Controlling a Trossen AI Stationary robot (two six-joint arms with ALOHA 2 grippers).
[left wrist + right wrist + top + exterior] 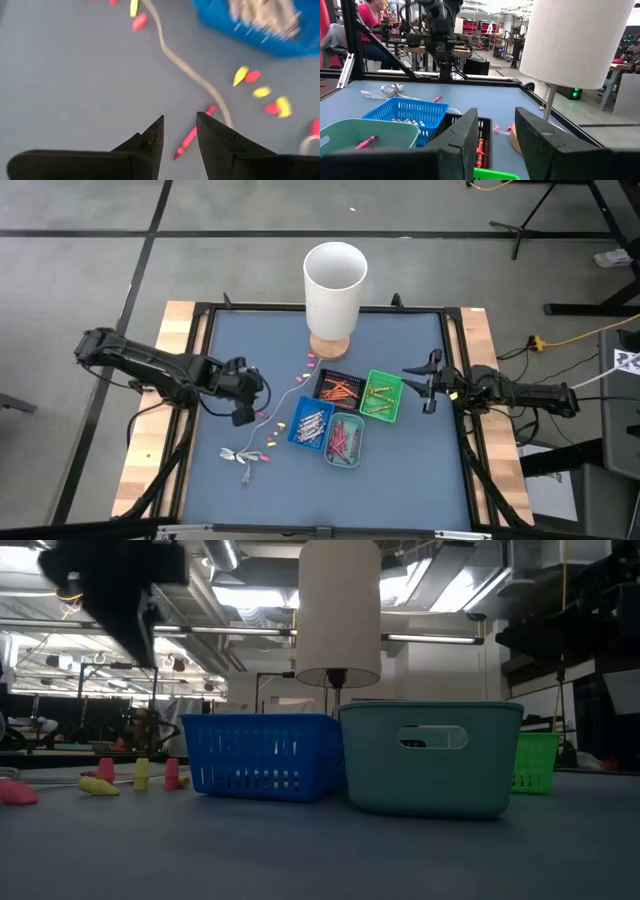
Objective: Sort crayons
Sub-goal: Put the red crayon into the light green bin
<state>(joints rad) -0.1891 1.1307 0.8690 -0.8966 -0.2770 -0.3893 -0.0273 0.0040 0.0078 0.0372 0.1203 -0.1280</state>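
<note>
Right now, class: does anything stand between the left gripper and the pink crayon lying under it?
Nothing visible does. The left gripper hovers with open fingers directly over the pink crayon, only bare table between them. The white cord runs close beside the crayon's far end and could get caught.

Four trays clustered mid-table, touching – no gap between them. Tall white lamp blocks the far edge behind. Cord, loose pencil-cap erasers and a crayon litter the left side. Near strip of table open – right side too.
</note>
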